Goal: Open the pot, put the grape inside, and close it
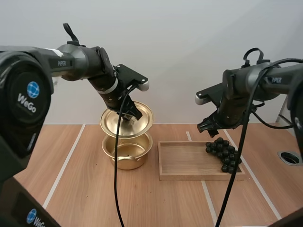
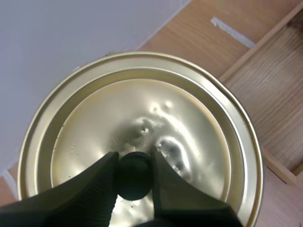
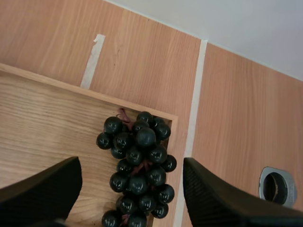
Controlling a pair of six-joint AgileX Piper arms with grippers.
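Left gripper point(image 2: 134, 160) clamps the knob point(image 2: 135, 178) of the lid point(image 2: 142, 109), held over the pot point(image 1: 127, 152), right gripper point(image 3: 130, 172) gaping wide above the grapes point(image 3: 138, 163) in the tray point(image 3: 42, 118).

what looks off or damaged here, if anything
The lid is dented: its gold surface looks rumpled right beside the knob, which the left gripper pinches. It also hangs tilted over the open pot. The grapes lie whole in the wooden tray's corner, under the open right gripper; nothing spilled.

The high view overlooks the table point(image 1: 71, 189) from behind; wrist views sit close above lid point(image 2: 199, 109) and grapes point(image 3: 146, 138).
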